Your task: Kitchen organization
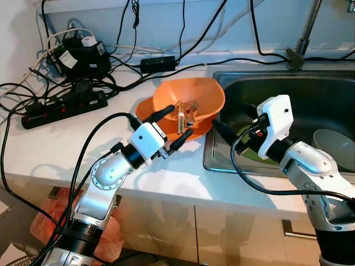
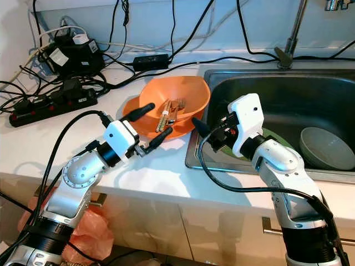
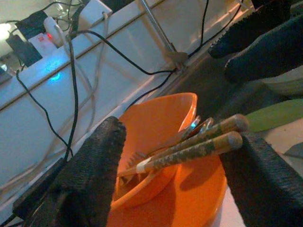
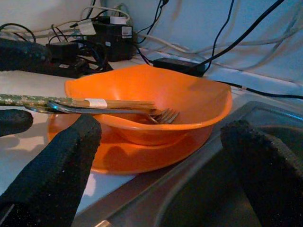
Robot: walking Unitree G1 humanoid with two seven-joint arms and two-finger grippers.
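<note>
Faucet (image 1: 308,30) was cut off at the top edge; grey bowl (image 2: 327,147) ran partly behind the sink (image 2: 310,88) wall; chopstick (image 1: 181,117) tips were hidden among the fork tines.

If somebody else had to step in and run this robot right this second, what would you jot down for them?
Left gripper: jaws open, on either side of the chopsticks, not yet closed on them.
Right gripper: jaws open, held at the sink's near-left corner, pointing at the orange bowl, holding nothing.
Things: the orange bowl sits on an orange plate on the white counter, beside the sink. Chopsticks and a fork lie in the bowl, handles sticking out over the rim. A grey bowl lies in the sink.
Done: nothing visibly moved yet.
Left: grasp the utensils, then probably sort the dishes.
</note>
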